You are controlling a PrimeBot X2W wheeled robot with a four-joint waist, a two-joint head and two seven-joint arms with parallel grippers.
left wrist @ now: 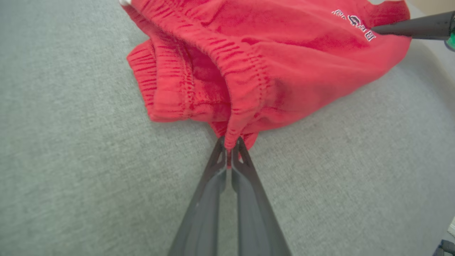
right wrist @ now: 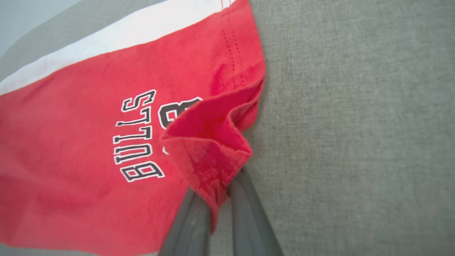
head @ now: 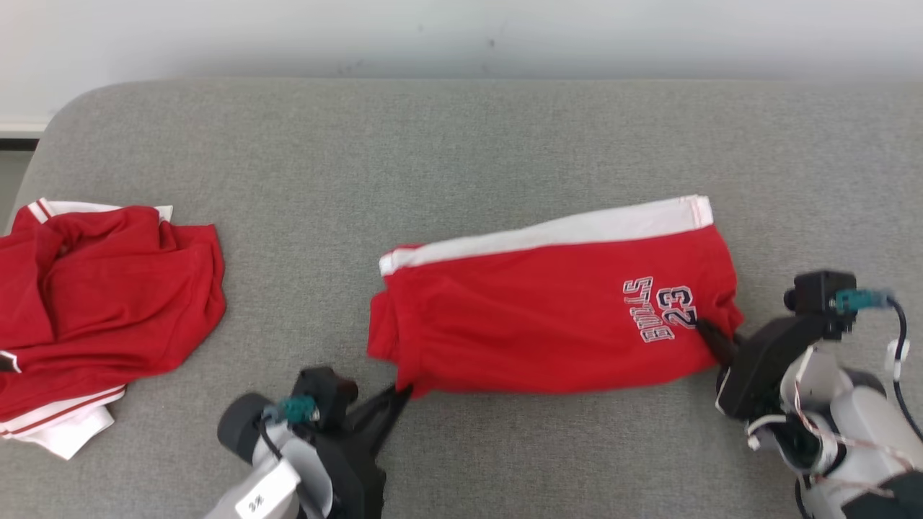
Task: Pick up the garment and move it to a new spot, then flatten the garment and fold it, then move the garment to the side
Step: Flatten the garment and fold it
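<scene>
Shorts (head: pixel 548 317), red with a white stripe, are laid across the middle of the grey cushion (head: pixel 461 144), waistband corner pinched in the left gripper (head: pixel 405 391), leg hem clamped in the right gripper (head: pixel 704 329).

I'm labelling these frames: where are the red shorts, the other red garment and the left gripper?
red shorts (head: pixel 548 317): head view, plain red middle panel.
other red garment (head: pixel 108 288): head view, centre of the crumpled heap.
left gripper (left wrist: pixel 231 143): left wrist view, between its fingertips, pinching the shorts' gathered edge.
</scene>
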